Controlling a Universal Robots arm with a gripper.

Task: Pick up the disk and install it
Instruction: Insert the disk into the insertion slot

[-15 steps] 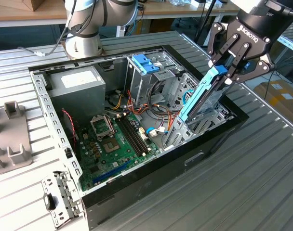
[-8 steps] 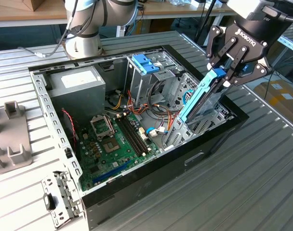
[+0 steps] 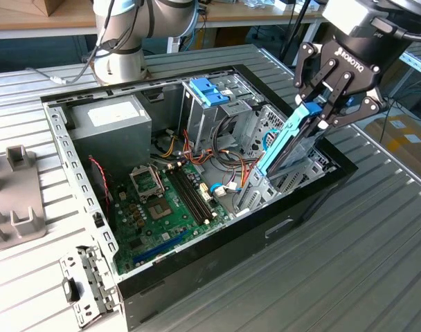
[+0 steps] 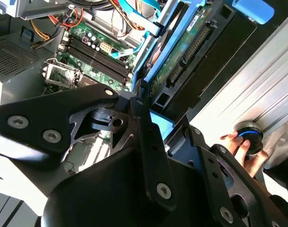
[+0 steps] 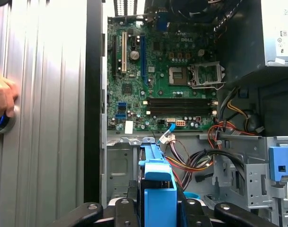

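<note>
Disk [image 3: 283, 145] aslant at drive cage [image 3: 264, 192] — motherboard [image 3: 162, 207] alongside, both inside case [image 3: 231, 252]

Case [image 3: 266, 238] top wide open. Over board [image 3: 162, 204]: free air, low parts only, easy drop-in. Cables [image 3: 221, 162] bunch between board and cage [image 3: 293, 181], snag risk. Disk [image 3: 285, 149] tilted, lower end inside cage, metal walls close on both sides. Gripper [image 3: 328, 111] clamped on its upper end, above case rim. Power box [image 3: 110, 117] blocks corner at exterior view's left. Blue clip [image 3: 209, 90] caps bay beside cage. Table [image 3: 349, 277] at exterior view's right: room to pass. 1 hand [image 5: 1, 99] on table near case wall.
</note>
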